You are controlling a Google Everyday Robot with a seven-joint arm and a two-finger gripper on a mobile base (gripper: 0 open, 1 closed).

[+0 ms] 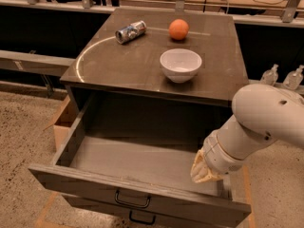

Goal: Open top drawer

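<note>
The hand (205, 171), cream-coloured and at the end of the thick white arm (259, 122), sits low in the right front corner of the top drawer (137, 158), just behind the drawer's front panel. From this angle it shows only as a pale lump, so I cannot tell whether it is wide, narrow or gripping anything. Nor can I tell whether it touches the inner face of the front, as the view there is poor.

The top drawer stands pulled far out of the cabinet, its bare grey-brown floor showing, its black handle (132, 201) at the centre of the front. Just beneath it the lower drawer (90, 207) juts out a little, with its own handle (141, 218).

On the tabletop (118, 68) above stand a white bowl (180, 64) near the front edge, an orange (178, 29) behind it, and a can (130, 32) lying on its side to the left of the orange. A cardboard box (64, 125) rests on the floor left of the cabinet. Two clear bottles (270, 74) stand at the far right.
</note>
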